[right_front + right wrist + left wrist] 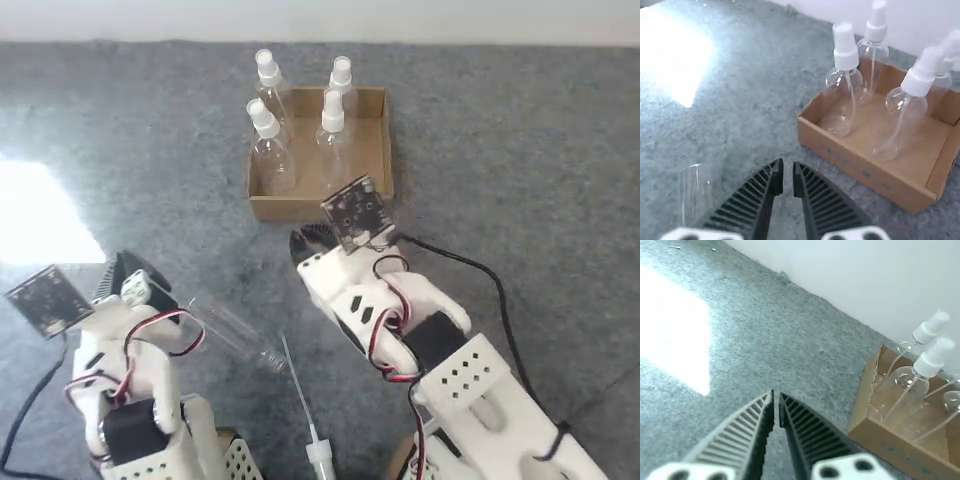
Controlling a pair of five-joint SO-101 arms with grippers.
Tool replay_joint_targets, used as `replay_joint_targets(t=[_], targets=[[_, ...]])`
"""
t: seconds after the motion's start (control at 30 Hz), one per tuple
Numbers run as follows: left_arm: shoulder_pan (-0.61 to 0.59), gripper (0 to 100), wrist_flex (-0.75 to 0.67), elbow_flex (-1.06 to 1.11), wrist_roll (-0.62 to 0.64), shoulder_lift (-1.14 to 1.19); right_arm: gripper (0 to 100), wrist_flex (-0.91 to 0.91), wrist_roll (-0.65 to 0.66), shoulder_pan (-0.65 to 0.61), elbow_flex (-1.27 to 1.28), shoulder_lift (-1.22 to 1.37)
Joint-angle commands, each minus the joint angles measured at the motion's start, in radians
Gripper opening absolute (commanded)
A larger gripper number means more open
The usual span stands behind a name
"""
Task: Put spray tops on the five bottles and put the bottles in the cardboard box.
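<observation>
Left gripper point(775, 397): clenched, nothing held | right gripper point(785, 167): clenched, nothing held, positioned near the box front | box point(290, 207): four capped bottles point(272, 150) stood upright inside | fifth bottle point(235, 328): uncapped, laid on the table point(520, 150) between the arms | spray top point(316, 452): laid just beside it.

No text can be read anywhere. The box point(860, 175) bears small bluish marks along its outer wall — too small to make out.

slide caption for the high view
Four capped bottles stand in the cardboard box; the fifth bottle and a spray top lie on the table.
</observation>
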Motion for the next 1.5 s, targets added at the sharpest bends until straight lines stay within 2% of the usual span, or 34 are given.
replay_joint_targets(t=[0.0, 0.1, 0.27, 0.4, 0.6, 0.73, 0.97, 1.1, 1.47], targets=[[-0.012, 1, -0.031, -0.051, -0.005, -0.018, 1.1, 0.208, 0.025, -0.044, -0.16, -0.041], [-0.021, 1, -0.031, -0.053, -0.003, -0.018, 3.5, 0.317, 0.023, -0.081, -0.215, -0.041], [-0.104, 1, -0.072, -0.048, 0.0, -0.018, 19.7, 0.387, 0.018, -0.157, -0.23, -0.041], [-0.115, 1, -0.072, -0.048, 0.0, -0.018, 21.2, 0.407, 0.017, -0.216, -0.226, -0.041], [-0.115, 1, -0.072, -0.048, 0.0, -0.018, 21.3, 0.28, -0.021, -0.349, -0.126, -0.013], [-0.115, 1, -0.074, -0.048, 0.0, -0.018, 22.3, 0.182, -0.023, -0.364, -0.097, 0.104], [-0.115, 1, -0.074, -0.048, 0.0, -0.018, 38.4, 0.059, -0.023, -0.389, -0.097, 0.346], [-0.115, 1, -0.074, -0.047, 0.0, -0.018, 38.5, 0.005, -0.023, -0.43, -0.098, 0.414], [-0.112, 1, -0.074, -0.047, 0.0, -0.018, 38.4, -0.101, 0.015, -0.407, -0.101, 0.616]])
